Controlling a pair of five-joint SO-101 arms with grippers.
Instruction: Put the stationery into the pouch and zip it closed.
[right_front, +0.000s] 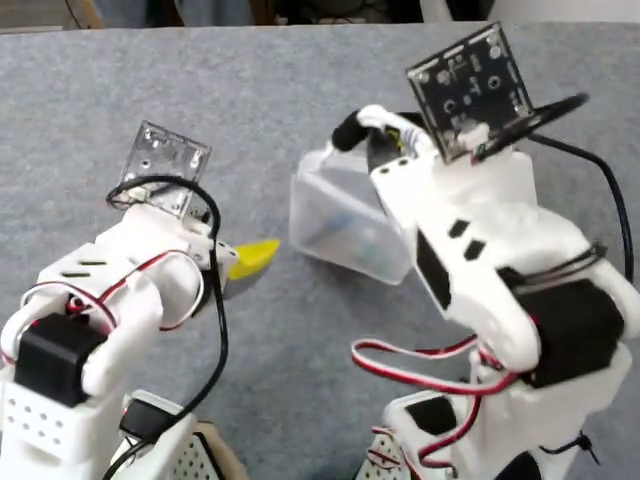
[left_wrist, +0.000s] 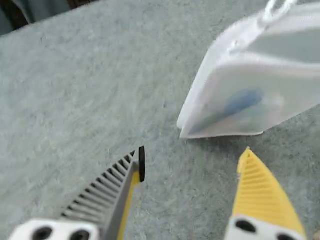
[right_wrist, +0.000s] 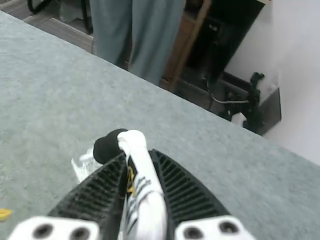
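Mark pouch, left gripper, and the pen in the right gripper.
pouch (right_front: 345, 225), high view, clear side wall.
left gripper (left_wrist: 192, 156), left wrist view, midway between fingertips.
pen (right_wrist: 139, 180), right wrist view, white barrel.

I see the translucent white pouch (right_front: 345, 225) tilted on the grey desk (right_front: 150, 80), something blue inside, and a black-capped white pen (right_wrist: 141, 182) clamped in my right claw (right_wrist: 136, 155).

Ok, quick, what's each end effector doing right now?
Left end effector: open, empty.
Right end effector: closed on a white pen-like item with a black end.
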